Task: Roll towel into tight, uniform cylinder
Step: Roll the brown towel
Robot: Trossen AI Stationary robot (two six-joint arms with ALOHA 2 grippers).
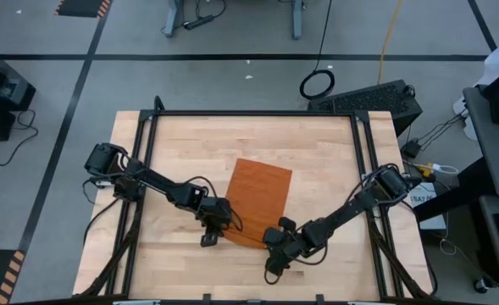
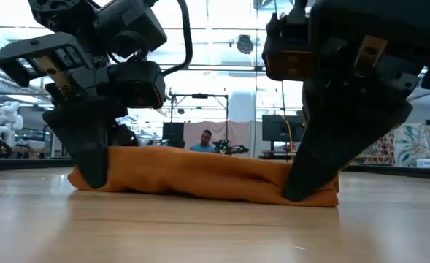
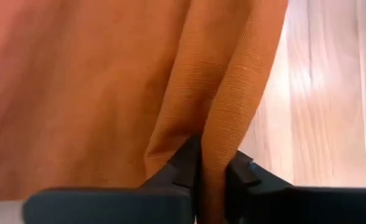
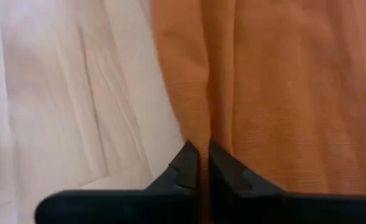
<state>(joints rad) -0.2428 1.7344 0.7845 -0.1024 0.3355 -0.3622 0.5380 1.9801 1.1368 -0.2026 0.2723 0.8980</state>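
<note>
On the wooden worktop (image 1: 173, 152) the rust-orange towel (image 1: 262, 191) lies a little right of centre, reaching from mid-table toward the near edge, most of it flat in the high view. At its near left corner the left gripper (image 1: 218, 222) is down on the cloth; its wrist view shows a raised ridge of fabric pinched between the two dark fingers (image 3: 186, 163), so it is clamped on the towel's edge. Along that near edge, the low view shows the cloth bunched into a low, soft hump between the two grippers (a first turn at most, not yet a cylinder). At the near right corner the right gripper (image 1: 280, 240) is also down, its fingers (image 4: 187, 160) drawn together on a thin fold of the same edge, as its wrist view shows. As I judge it, the task is only at its start: the leading edge is gathered and gripped at both ends, and nearly the whole length remains to be rolled tight and even.
</note>
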